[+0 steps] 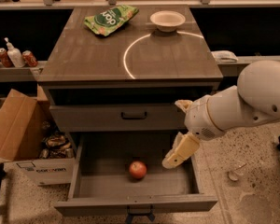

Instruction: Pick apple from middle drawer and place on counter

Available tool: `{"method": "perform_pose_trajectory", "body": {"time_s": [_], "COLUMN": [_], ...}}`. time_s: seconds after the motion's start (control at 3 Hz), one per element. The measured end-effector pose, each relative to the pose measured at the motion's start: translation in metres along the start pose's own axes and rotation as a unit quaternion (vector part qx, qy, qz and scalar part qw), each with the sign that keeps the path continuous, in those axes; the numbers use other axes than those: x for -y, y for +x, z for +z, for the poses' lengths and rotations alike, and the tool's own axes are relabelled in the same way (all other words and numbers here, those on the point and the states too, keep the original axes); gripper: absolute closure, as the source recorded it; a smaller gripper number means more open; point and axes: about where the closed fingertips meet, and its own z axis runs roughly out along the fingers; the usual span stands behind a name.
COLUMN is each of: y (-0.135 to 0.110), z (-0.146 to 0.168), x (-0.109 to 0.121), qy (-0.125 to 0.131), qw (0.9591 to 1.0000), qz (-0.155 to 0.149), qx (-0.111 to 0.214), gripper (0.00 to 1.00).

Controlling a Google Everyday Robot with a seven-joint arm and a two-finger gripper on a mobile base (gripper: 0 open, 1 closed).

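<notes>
The small red apple (137, 170) lies on the bare grey floor of the open middle drawer (102, 160), near its middle and towards the front. My gripper (179, 129) hangs over the drawer's right side, above and to the right of the apple and apart from it. Its two cream fingers (179, 152) stand wide apart and hold nothing. The counter (88, 55), a wood-grain top with a thin white arc, is above the drawers.
A white bowl (167, 20) and a green chip bag (110, 17) sit at the counter's back. A closed drawer front with a black handle (134, 115) is above the open drawer. A cardboard box (16, 134) stands on the floor at left. Cans and a bottle (14, 57) stand on the left shelf.
</notes>
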Motion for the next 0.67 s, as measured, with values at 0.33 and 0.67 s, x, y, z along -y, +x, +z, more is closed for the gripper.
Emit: {"method": "perform_pose_trajectory", "body": {"time_s": [0.33,0.67], "y": [0.033,0.084], "z": [0.021,0.064], "x": [0.030,0.059], "qy": [-0.003,-0.033], "qw": [0.9998,0.9990], "qz": [-0.011,0.003], "qx": [-0.017,-0.032], "gripper": [0.00,0.00]}}
